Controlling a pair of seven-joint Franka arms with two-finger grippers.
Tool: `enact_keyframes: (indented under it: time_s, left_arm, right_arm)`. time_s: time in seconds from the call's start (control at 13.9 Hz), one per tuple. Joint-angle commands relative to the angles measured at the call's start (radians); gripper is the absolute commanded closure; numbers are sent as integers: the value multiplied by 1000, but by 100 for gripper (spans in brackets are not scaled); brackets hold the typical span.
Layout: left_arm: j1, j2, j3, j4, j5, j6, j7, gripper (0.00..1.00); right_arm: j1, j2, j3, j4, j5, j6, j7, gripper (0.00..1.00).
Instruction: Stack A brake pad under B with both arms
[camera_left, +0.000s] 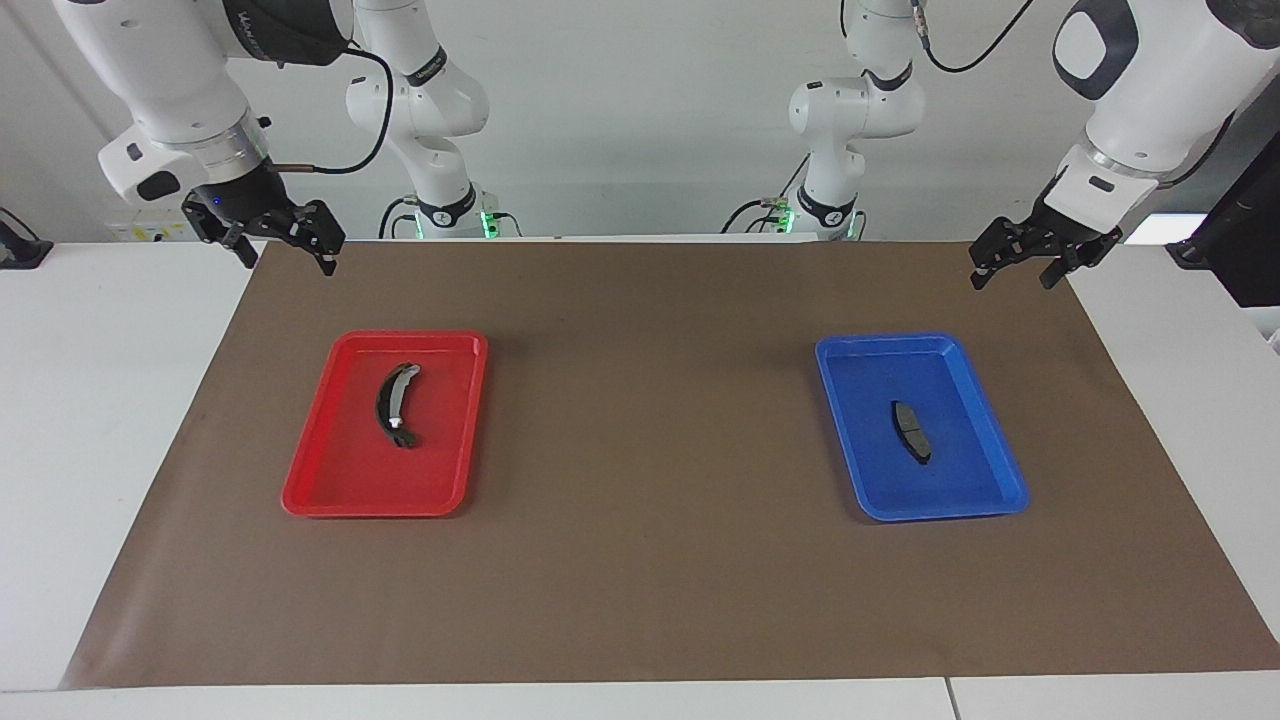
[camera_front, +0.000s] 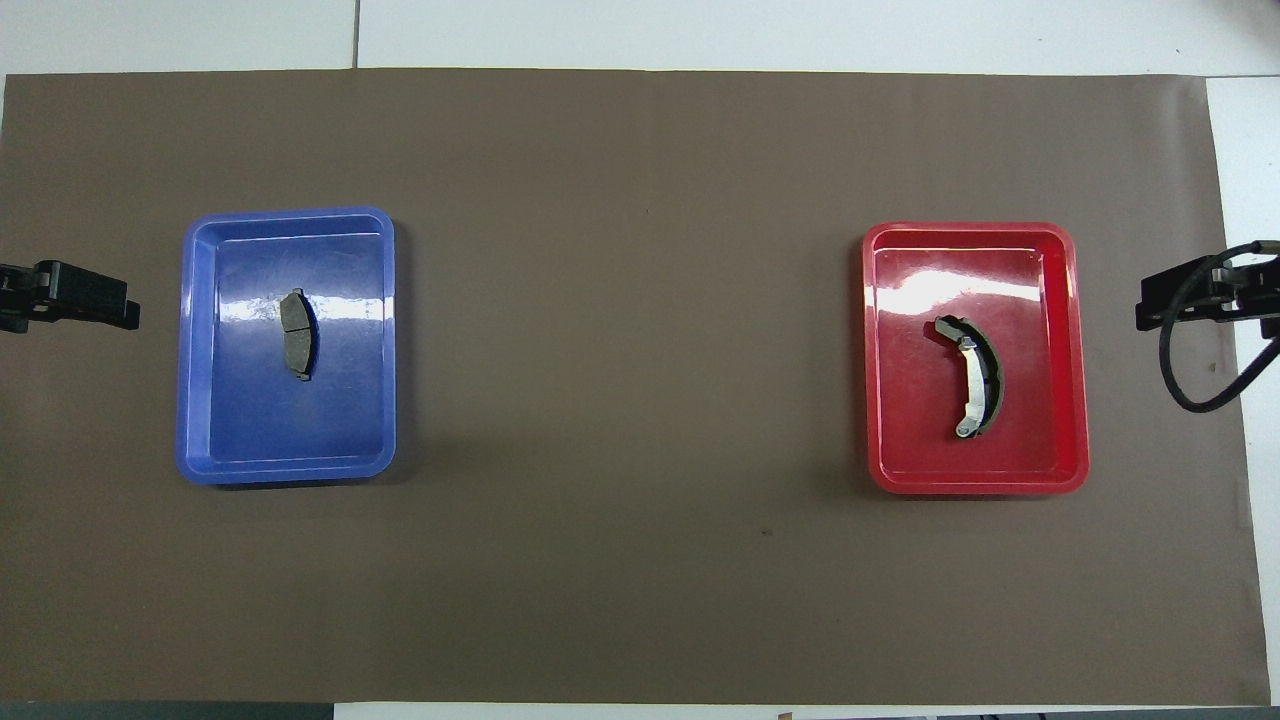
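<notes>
The A brake pad (camera_left: 911, 432), short and dark grey with a thin groove, lies in the blue tray (camera_left: 880, 341) toward the left arm's end; it also shows in the overhead view (camera_front: 297, 334). B (camera_left: 396, 403), long, curved and black with silver-grey patches, lies in the red tray (camera_left: 410, 337) toward the right arm's end, also in the overhead view (camera_front: 975, 375). My left gripper (camera_left: 1012, 283) hangs open and empty over the mat's edge, apart from the blue tray. My right gripper (camera_left: 289, 265) hangs open and empty over the mat's edge, apart from the red tray.
A brown mat (camera_left: 650, 420) covers most of the white table. The two trays lie far apart on it, the blue tray (camera_front: 290, 213) and the red tray (camera_front: 968, 229). A black cable (camera_front: 1185, 380) loops from the right wrist.
</notes>
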Motion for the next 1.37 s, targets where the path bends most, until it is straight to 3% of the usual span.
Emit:
enact_keyframes:
  time_s: [0.0, 0.43, 0.72, 0.94, 1.08, 1.3]
  left_arm:
    - [9, -31, -5, -36, -3, 17, 0, 1]
    - [9, -48, -5, -111, -3, 118, 0, 1]
    - [0, -42, -5, -322, -3, 388, 0, 1]
    - [-4, 20, -7, -472, -3, 633, -9, 1]
    - [-30, 74, -7, -533, -3, 750, -47, 2]
    - [-41, 151, -8, -577, -3, 917, -77, 2]
  right_arm:
    - [-7, -37, 6, -64, 1, 29, -27, 0]
    - [-7, -82, 8, -277, 4, 259, -49, 0]
    - [-7, -20, 6, -370, 30, 412, -99, 0]
    - [-10, -10, 6, -534, 35, 598, -182, 0]
    - [-8, -7, 6, -623, 108, 732, -199, 0]
    - [-7, 23, 6, -694, 116, 877, -311, 0]
